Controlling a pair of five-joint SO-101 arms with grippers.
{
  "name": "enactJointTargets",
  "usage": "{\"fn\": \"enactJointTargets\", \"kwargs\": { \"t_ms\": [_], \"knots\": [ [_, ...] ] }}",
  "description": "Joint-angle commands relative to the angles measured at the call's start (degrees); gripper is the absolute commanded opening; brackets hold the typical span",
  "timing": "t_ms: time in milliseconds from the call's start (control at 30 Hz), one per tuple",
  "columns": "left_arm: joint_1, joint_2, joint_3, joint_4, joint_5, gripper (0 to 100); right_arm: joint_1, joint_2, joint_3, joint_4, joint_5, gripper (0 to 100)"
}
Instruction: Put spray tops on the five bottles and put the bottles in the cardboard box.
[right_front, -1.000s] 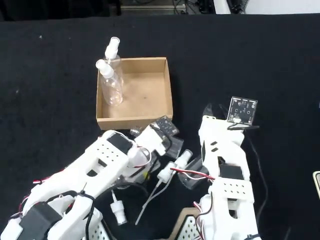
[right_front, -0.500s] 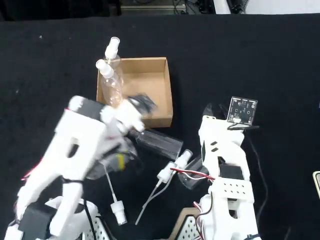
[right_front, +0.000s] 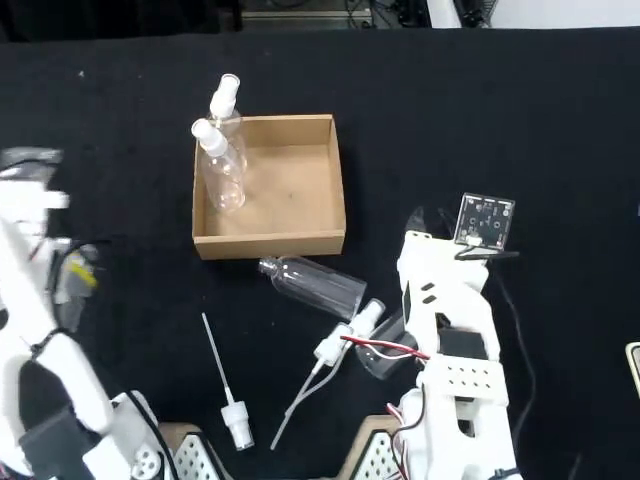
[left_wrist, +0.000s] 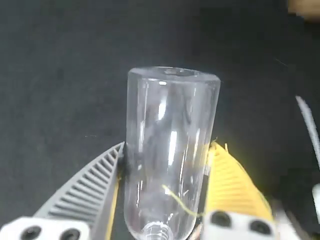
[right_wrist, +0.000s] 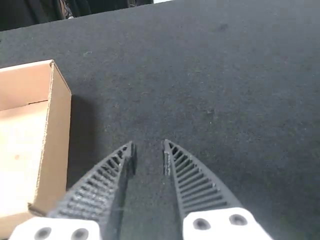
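My left gripper (left_wrist: 167, 150) is shut on a clear bottle (left_wrist: 172, 120) with no top, held base away from the camera; in the high view this gripper (right_front: 62, 265) is at the table's far left. The cardboard box (right_front: 300, 240) holds a bottle with a spray top (right_front: 222, 165), and a second topped bottle (right_front: 226, 105) stands at its far left corner. A topless bottle (right_front: 312, 284) lies in front of the box. Another bottle (right_front: 380, 345) lies partly under the right arm. My right gripper (right_wrist: 148, 147) is slightly open over bare cloth right of the box (right_wrist: 30, 150).
Three loose spray tops with long tubes lie near the front edge, one (right_front: 237, 425) on the left and two (right_front: 328, 352) beside the right arm's bottle. Black cloth covers the table, with free room on the left and at the back right.
The left arm rose from the bottles in front of the box and swung to the far left with a bottle in its gripper. The right arm stayed still.
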Motion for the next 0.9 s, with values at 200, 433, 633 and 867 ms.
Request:
{"fn": "enactJointTargets", "kwargs": {
  "t_ms": [200, 433, 633, 867],
  "knots": [
    [-7.78, -0.35, 17.36, -26.64, 30.24, 20, 0.79, -2.07, -1.10, -1.67, 0.09, 6.7],
    [-7.16, -0.53, 17.19, -29.89, 46.68, 34, 0.79, -2.07, -1.01, -1.67, 0.09, 6.7],
    [-7.52, -0.62, 15.69, -29.80, 46.59, 43, 0.79, -2.07, -1.01, -1.67, 0.09, 6.7],
    [-7.43, 2.46, 5.67, -32.09, 42.64, 43, 0.79, -1.98, -1.01, -1.58, 0.09, 6.7]
  ]
}}
